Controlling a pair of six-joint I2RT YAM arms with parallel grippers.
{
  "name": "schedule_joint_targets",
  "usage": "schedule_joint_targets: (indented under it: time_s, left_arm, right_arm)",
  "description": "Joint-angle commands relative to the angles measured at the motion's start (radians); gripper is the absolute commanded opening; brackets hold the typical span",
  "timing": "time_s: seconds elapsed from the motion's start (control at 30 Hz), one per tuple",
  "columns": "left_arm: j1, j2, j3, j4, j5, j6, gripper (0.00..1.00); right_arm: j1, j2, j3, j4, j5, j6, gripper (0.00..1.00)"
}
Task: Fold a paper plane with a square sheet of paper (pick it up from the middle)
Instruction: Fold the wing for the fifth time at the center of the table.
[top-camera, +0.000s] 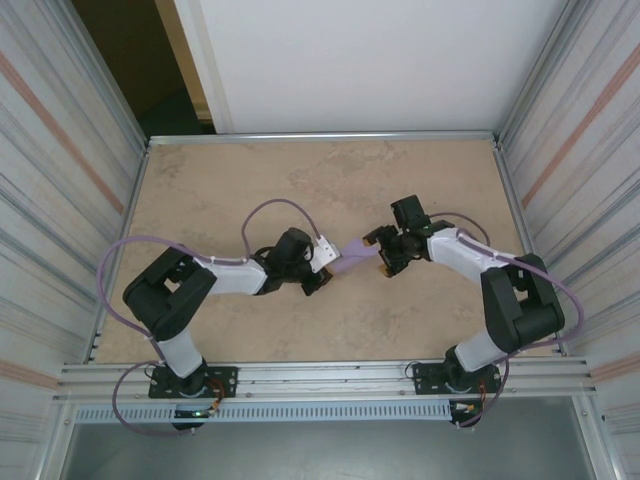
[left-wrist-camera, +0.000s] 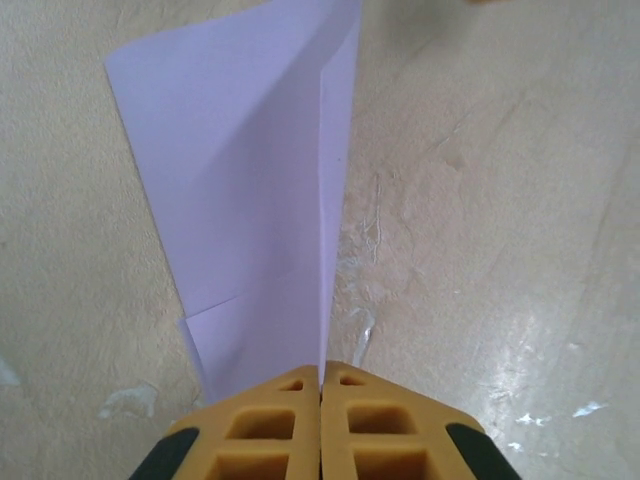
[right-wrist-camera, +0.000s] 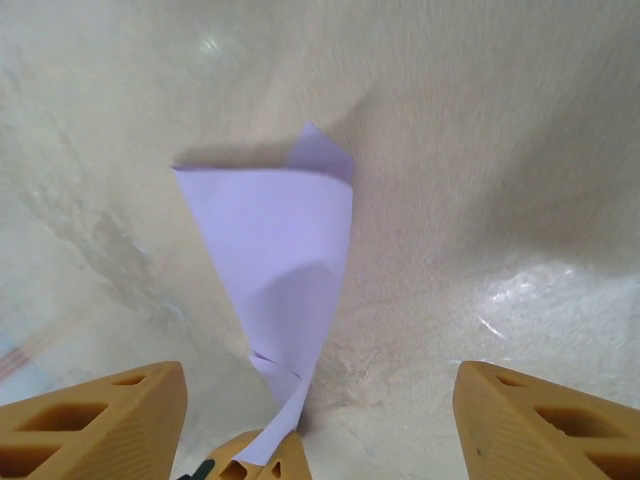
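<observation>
The lavender sheet of paper is folded along a centre crease into a narrow, tapering paper plane (top-camera: 356, 262), held just above the table between the two arms. My left gripper (left-wrist-camera: 322, 372) is shut on one end of its folded edge, and the paper (left-wrist-camera: 250, 180) fans away from the orange fingers. My right gripper (right-wrist-camera: 320, 375) stands open, with its orange fingers (right-wrist-camera: 100, 420) wide apart on either side of the paper (right-wrist-camera: 285, 250) and not touching it. In the top view it (top-camera: 384, 256) sits at the plane's right end, facing the left gripper (top-camera: 326, 264).
The beige table top (top-camera: 300, 180) is bare around the arms. Corrugated walls (top-camera: 60, 200) close in the left and right sides, and an aluminium rail (top-camera: 320, 378) runs along the near edge. Purple cables loop off both arms.
</observation>
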Motion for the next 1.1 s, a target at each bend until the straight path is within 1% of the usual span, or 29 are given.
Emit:
schedule_joint_targets:
  time_s: [0.0,0.03,0.2,0.3,0.37,0.53,0.7,1.07]
  left_arm:
    - [0.03,-0.026,-0.033,0.066,0.121,-0.126,0.06]
    - [0.04,-0.023,-0.036,0.078,0.139,-0.16,0.06]
    - [0.085,0.008,-0.055,0.156,0.25,-0.331,0.04]
    - [0.107,0.036,-0.059,0.193,0.302,-0.426,0.02]
    - [0.11,0.05,-0.056,0.19,0.31,-0.463,0.02]
    - [0.113,0.076,-0.046,0.178,0.332,-0.525,0.0]
    - [0.115,0.094,-0.029,0.145,0.341,-0.572,0.0]
    - [0.131,0.113,-0.01,0.125,0.373,-0.693,0.0]
  right_arm:
    - [-0.005,-0.078,-0.014,-0.028,0.068,-0.179,0.7]
    - [-0.005,-0.097,-0.024,-0.026,0.084,-0.219,0.71]
    - [0.009,-0.172,-0.086,0.033,0.083,-0.362,0.72]
    - [0.039,-0.184,-0.107,0.05,0.086,-0.414,0.73]
    - [0.061,-0.178,-0.118,0.068,0.078,-0.427,0.74]
    - [0.128,-0.137,-0.118,0.102,0.097,-0.451,0.75]
    - [0.168,-0.072,-0.1,0.12,0.071,-0.46,0.75]
    - [0.203,0.059,-0.039,0.143,0.009,-0.473,0.73]
